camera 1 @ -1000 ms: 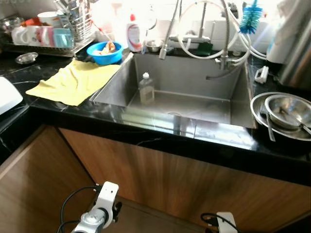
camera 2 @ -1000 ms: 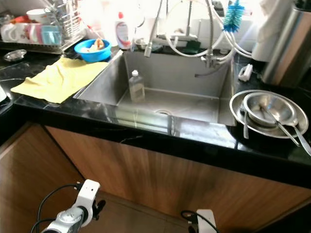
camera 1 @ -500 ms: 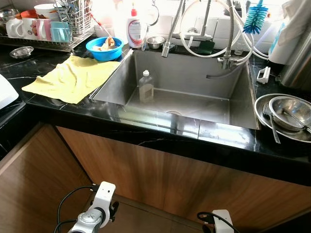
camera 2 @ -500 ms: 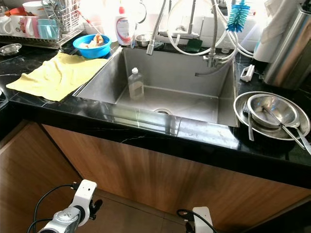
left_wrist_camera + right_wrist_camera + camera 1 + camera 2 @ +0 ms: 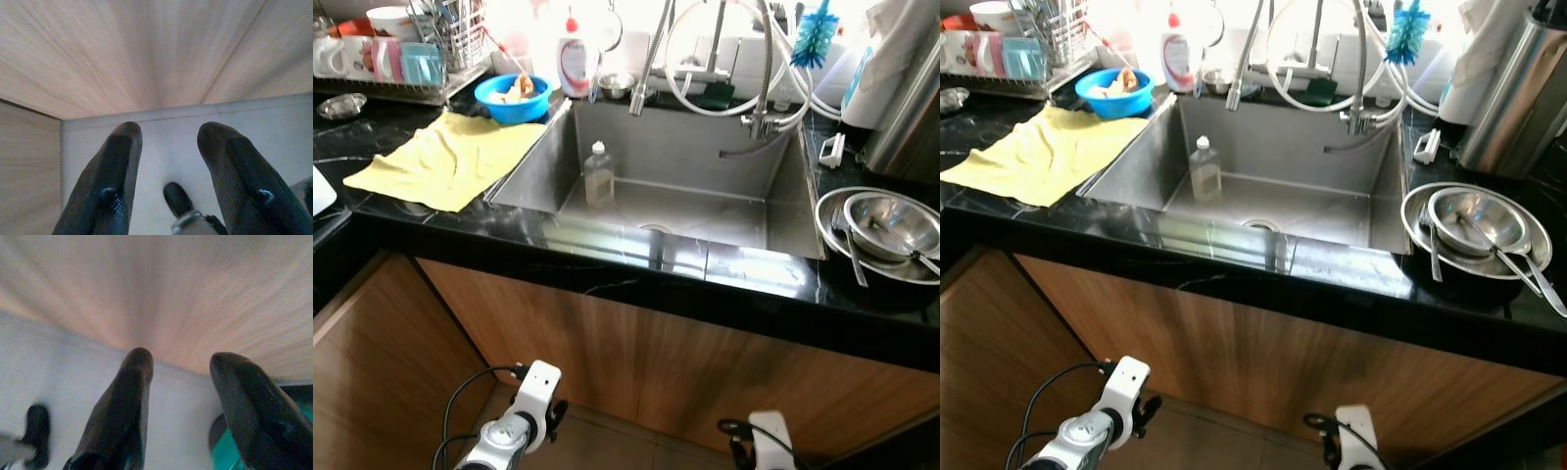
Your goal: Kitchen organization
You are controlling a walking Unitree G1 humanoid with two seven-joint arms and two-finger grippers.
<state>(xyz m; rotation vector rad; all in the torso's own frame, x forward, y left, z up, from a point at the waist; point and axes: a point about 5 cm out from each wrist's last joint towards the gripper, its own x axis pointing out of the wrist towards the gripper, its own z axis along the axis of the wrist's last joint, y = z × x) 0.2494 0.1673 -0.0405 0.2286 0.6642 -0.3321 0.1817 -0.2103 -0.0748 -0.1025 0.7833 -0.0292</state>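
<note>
A steel sink is set in the black counter straight ahead, and a small clear bottle stands upright in its basin. A yellow cloth lies spread on the counter left of the sink. Behind it sits a blue bowl with food scraps. Stacked steel bowls with spoons rest on the counter at the right. My left arm and right arm hang low before the wooden cabinet doors. The left gripper and the right gripper are both open and hold nothing.
A dish rack with mugs stands at the back left. A white detergent bottle, a small steel bowl, coiled faucet hoses and a blue brush line the back of the sink. A steel canister stands far right.
The whole picture has shifted a little, so the camera has moved. Both arms still hang low before the cabinet, and nothing on the counter has moved.
</note>
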